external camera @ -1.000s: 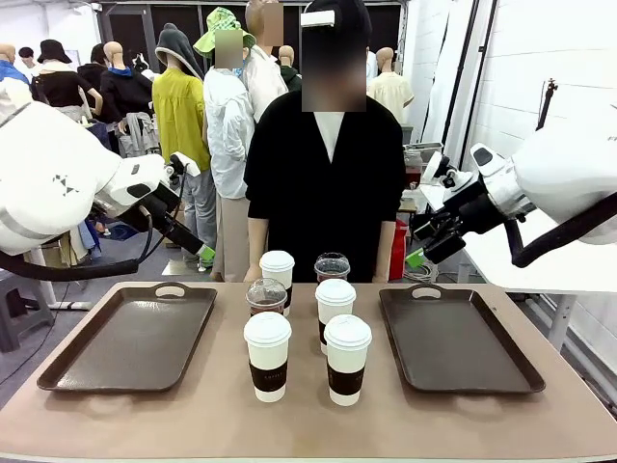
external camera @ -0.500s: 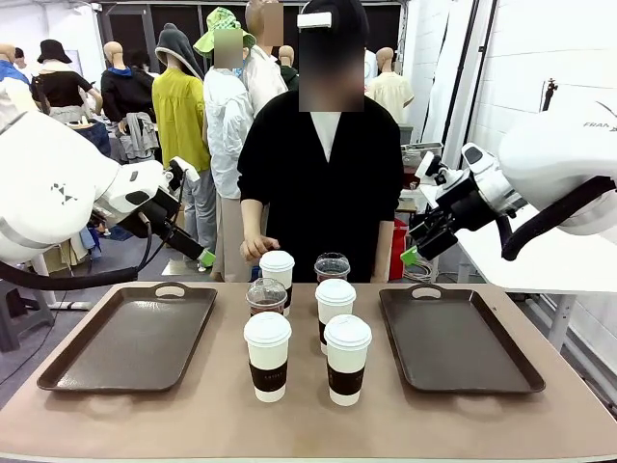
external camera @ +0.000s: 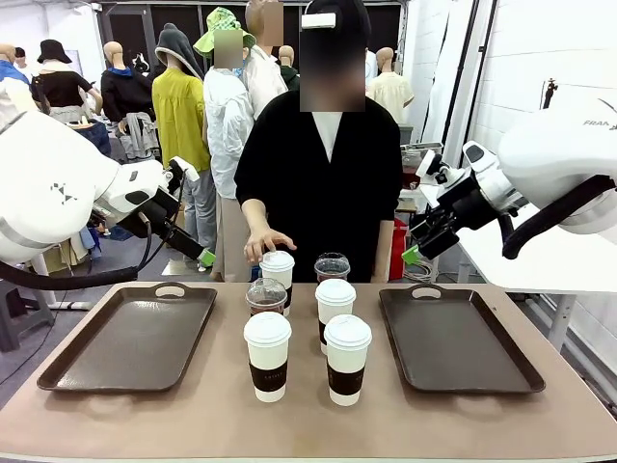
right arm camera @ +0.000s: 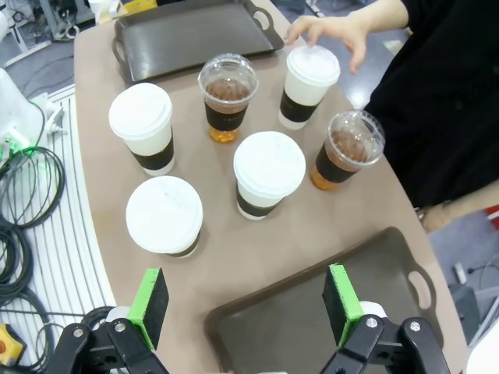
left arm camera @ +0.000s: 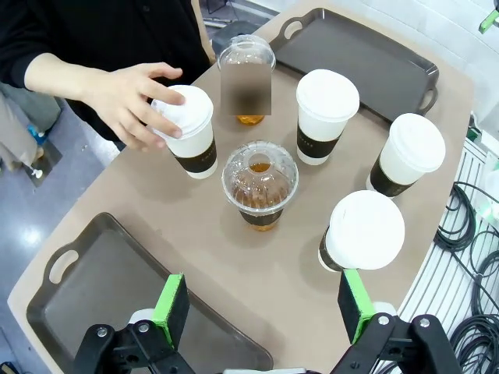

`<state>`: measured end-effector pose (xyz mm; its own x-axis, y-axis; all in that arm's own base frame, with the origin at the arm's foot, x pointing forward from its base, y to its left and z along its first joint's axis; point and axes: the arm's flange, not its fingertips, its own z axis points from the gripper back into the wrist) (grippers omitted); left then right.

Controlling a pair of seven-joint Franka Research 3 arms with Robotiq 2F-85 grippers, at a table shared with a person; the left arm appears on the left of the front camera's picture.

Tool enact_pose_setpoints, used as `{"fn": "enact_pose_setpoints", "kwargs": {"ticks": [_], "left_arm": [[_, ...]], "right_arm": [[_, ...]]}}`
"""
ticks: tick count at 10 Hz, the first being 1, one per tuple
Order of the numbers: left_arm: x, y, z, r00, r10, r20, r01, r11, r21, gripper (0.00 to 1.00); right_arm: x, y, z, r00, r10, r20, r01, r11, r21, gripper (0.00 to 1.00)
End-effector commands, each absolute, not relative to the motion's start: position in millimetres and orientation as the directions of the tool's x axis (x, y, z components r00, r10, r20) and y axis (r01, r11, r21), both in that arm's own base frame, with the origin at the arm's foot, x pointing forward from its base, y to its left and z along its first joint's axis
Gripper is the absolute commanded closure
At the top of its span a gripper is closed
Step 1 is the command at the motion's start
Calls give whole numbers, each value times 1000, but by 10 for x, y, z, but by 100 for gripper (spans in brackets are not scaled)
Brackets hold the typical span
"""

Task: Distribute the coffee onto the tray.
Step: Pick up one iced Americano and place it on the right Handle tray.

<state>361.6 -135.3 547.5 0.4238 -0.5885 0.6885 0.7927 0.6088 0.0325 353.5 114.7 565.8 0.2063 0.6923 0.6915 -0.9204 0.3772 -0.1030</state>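
Six cups of coffee stand mid-table between two dark trays [external camera: 125, 338] [external camera: 453, 338]. Several are white lidded cups with brown sleeves [external camera: 267, 355] [external camera: 347, 359] [external camera: 335, 302]. Two are clear dome-lidded cups [external camera: 266, 296] [external camera: 332, 267]. A person's hand [external camera: 268, 241] rests on the lid of the back-left white cup [external camera: 278, 275], as the left wrist view [left arm camera: 191, 132] also shows. My left gripper [external camera: 205, 258] hangs open above the left tray's far edge. High over the cups in its own view, that gripper [left arm camera: 263, 308] holds nothing. My right gripper [external camera: 413, 254] [right arm camera: 245, 300] is open and empty above the right tray's far edge.
The person stands at the table's far side, behind the cups. Both trays [left arm camera: 86, 296] [right arm camera: 327, 304] are bare inside. Cables lie on the floor on the robot's side of the table [right arm camera: 23, 210].
The person's hand has come down onto the lid of the back-left white cup. My right gripper has shifted slightly left. No cup has moved.
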Motion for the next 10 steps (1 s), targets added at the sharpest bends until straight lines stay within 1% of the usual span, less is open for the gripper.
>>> {"fn": "enact_pose_setpoints", "kwargs": {"ticks": [1, 10], "left_arm": [[3627, -1344, 5489, 431, -586, 687, 791, 611, 26, 0], [3627, -1344, 5489, 431, -586, 687, 791, 611, 26, 0]], "right_arm": [[3526, 1134, 5610, 188, 683, 705, -930, 356, -97, 0], [3526, 1134, 5610, 188, 683, 705, -930, 356, -97, 0]]}}
